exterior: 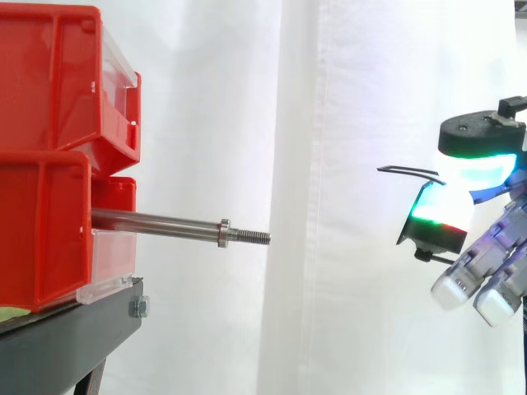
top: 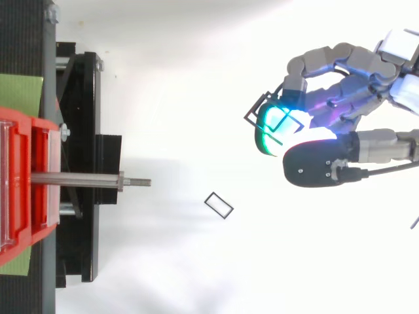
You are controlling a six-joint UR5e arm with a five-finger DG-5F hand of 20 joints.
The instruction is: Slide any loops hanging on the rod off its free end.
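A steel rod [exterior: 160, 221] sticks out to the right from the red bins [exterior: 45, 156], with a collar and a threaded free end [exterior: 254, 237]. Nothing hangs on it. In the top view the rod [top: 78, 179] is bare as well. My hand [exterior: 494, 247] is well to the right of the free end, a little above rod height. Its glowing fingertips [top: 278, 127] pinch a thin black wire loop [exterior: 408, 170], which juts out to the left towards the rod. In the top view this loop [top: 251, 118] pokes out from between the pads. A second black wire loop [top: 218, 205] lies on the white floor.
The red bins stand stacked on a black stand [exterior: 78, 337] at the left. A white curtain [exterior: 329, 123] hangs behind. There is open space between the rod's tip and my hand.
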